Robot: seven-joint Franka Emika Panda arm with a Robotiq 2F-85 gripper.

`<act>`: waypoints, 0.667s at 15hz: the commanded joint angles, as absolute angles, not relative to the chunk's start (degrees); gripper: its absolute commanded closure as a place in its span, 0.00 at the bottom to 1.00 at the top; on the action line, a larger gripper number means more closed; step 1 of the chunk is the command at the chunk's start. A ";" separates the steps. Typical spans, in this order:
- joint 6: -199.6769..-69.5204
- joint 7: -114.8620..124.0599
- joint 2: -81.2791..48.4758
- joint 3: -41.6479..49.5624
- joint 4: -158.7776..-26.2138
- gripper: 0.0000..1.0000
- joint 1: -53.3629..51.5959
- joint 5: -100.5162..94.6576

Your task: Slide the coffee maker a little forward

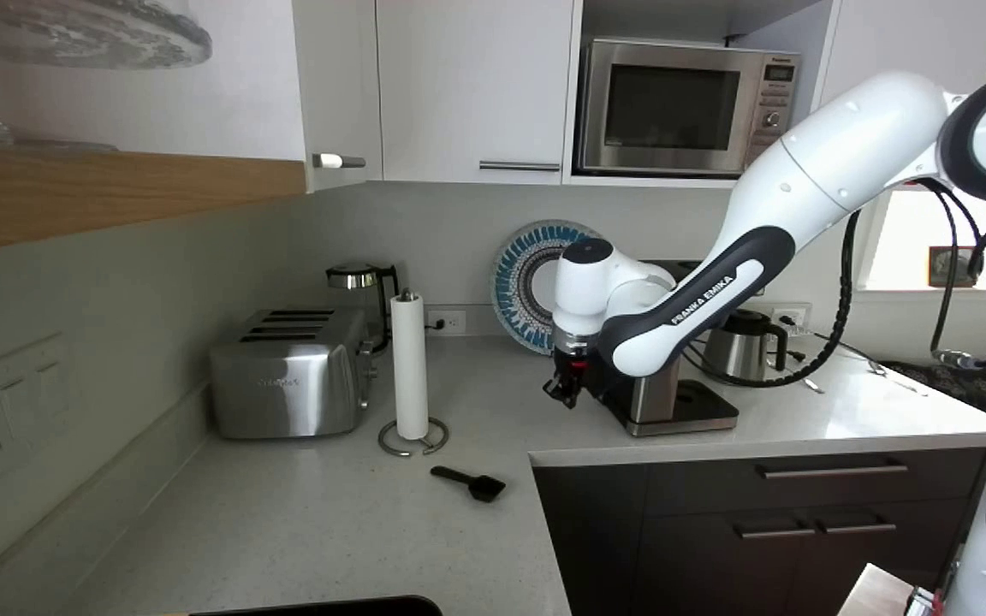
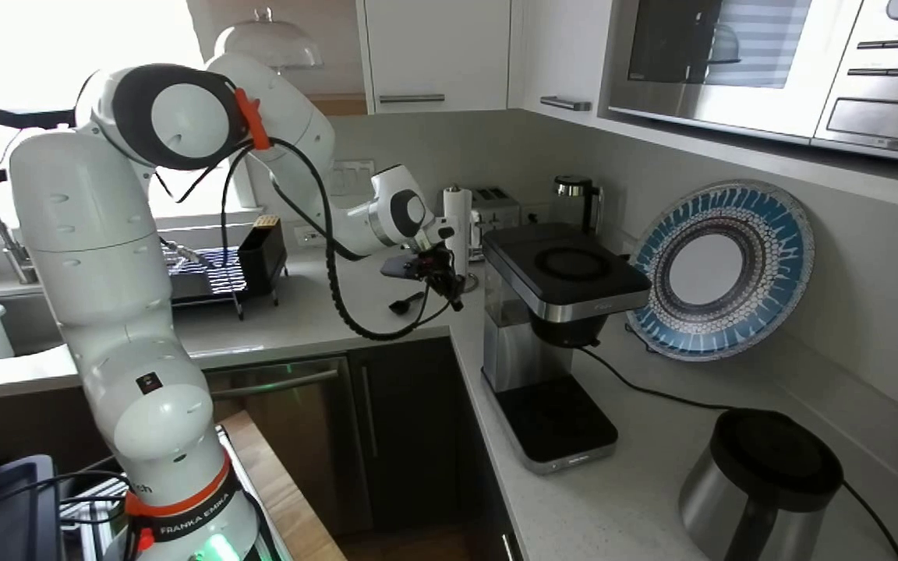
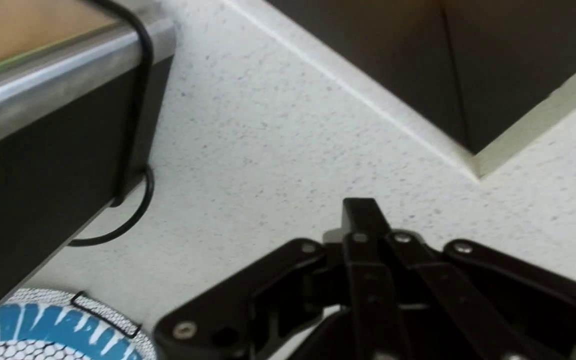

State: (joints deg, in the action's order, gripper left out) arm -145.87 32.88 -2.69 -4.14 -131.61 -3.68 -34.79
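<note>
The coffee maker [image 2: 554, 284] stands upright on the counter, with a black top, silver edge, silver column and flat black base. In an exterior view it is partly hidden behind my arm, with its column [image 1: 656, 398] and base showing. In the wrist view its dark side with a silver edge [image 3: 63, 130] fills the left. My gripper [image 3: 363, 215] is shut, with nothing visible between the fingers. It hovers above the counter beside the coffee maker, on the paper-towel side, with a gap in the wrist view. The gripper also shows in both exterior views [image 1: 561, 393] [image 2: 453, 296].
A blue-patterned plate [image 2: 663, 312] leans on the wall by the coffee maker. A metal jug [image 2: 761, 483] stands past its base. A paper-towel roll [image 1: 412, 368], a chrome toaster [image 1: 288, 381] and a black scoop [image 1: 480, 488] are on the opposite side. The counter's inner corner [image 3: 477, 172] is close by.
</note>
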 commanded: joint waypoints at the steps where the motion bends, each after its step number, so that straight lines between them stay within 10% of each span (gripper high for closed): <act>1: -146.22 19.36 5.91 -5.07 -141.38 1.00 -4.25 -18.83; 10: -126.90 3.27 29.52 -1.66 -147.42 0.30 -3.58 -4.49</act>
